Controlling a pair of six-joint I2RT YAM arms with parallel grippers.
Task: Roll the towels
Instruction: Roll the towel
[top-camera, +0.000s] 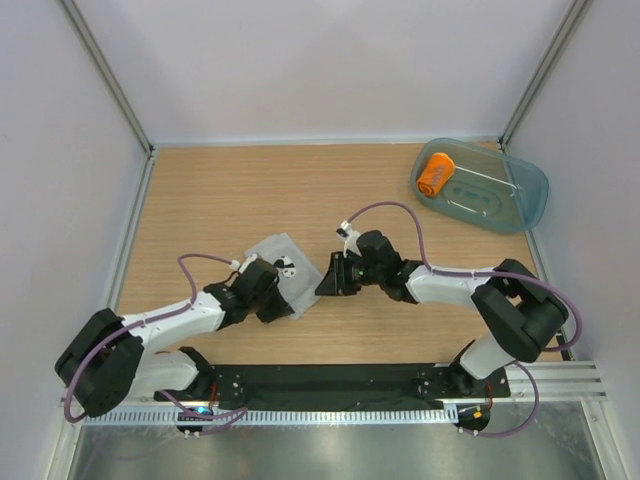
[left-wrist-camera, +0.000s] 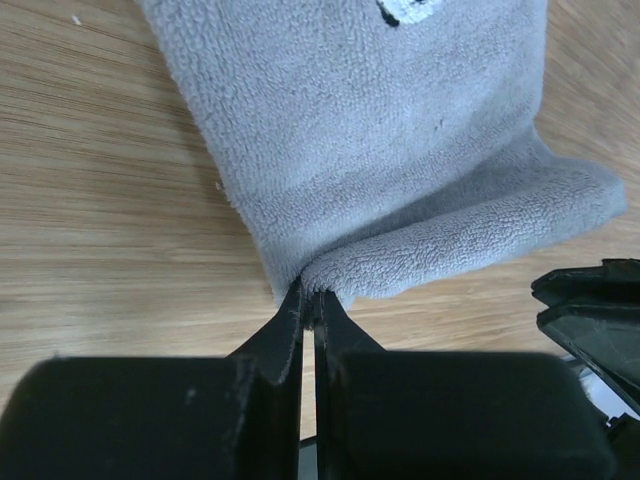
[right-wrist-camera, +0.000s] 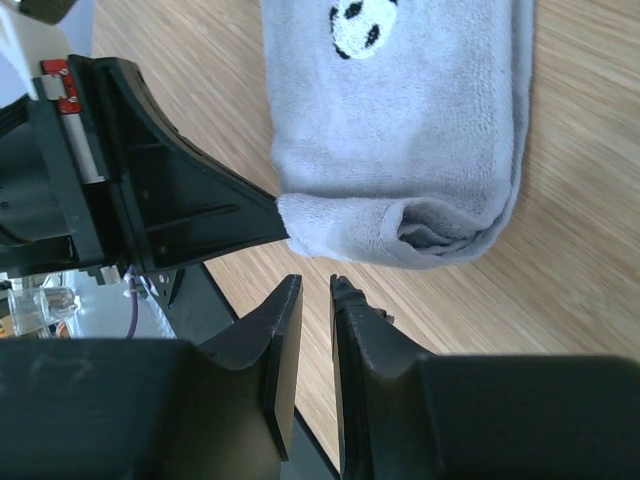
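A light grey towel (top-camera: 277, 249) with a small panda mark lies on the wooden table, its near edge folded over into a loose roll (right-wrist-camera: 430, 230). My left gripper (top-camera: 285, 305) (left-wrist-camera: 312, 297) is shut on the towel (left-wrist-camera: 400, 150) at one end of that fold. My right gripper (top-camera: 322, 285) (right-wrist-camera: 315, 285) stands just off the towel (right-wrist-camera: 400, 130) at the fold's other end, open by a narrow gap with nothing between its fingers. An orange towel (top-camera: 435, 172), rolled into a short cylinder, lies in the tub at the back right.
The translucent blue-green tub (top-camera: 530, 185) stands in the back right corner. Pale walls with metal posts close in the table on three sides. The black base rail (top-camera: 320, 385) runs along the near edge.
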